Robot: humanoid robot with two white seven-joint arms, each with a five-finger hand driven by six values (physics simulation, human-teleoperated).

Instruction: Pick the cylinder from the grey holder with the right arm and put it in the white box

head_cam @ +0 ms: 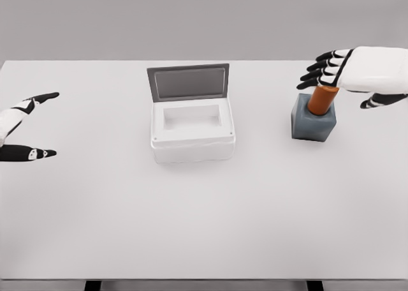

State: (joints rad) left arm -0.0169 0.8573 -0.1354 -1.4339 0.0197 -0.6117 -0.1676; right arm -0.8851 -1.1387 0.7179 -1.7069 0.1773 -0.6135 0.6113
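Right hand (347,71) over cylinder (322,100)

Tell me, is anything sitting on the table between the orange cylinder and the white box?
Nothing visible does. The orange cylinder stands in the grey holder, with the right hand at its top. Only bare table lies between it and the white box, whose lid is open.

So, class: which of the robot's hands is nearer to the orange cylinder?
Right. The right hand is at the top of the orange cylinder in the grey holder. The left hand is at the table's far left edge, beyond the white box.
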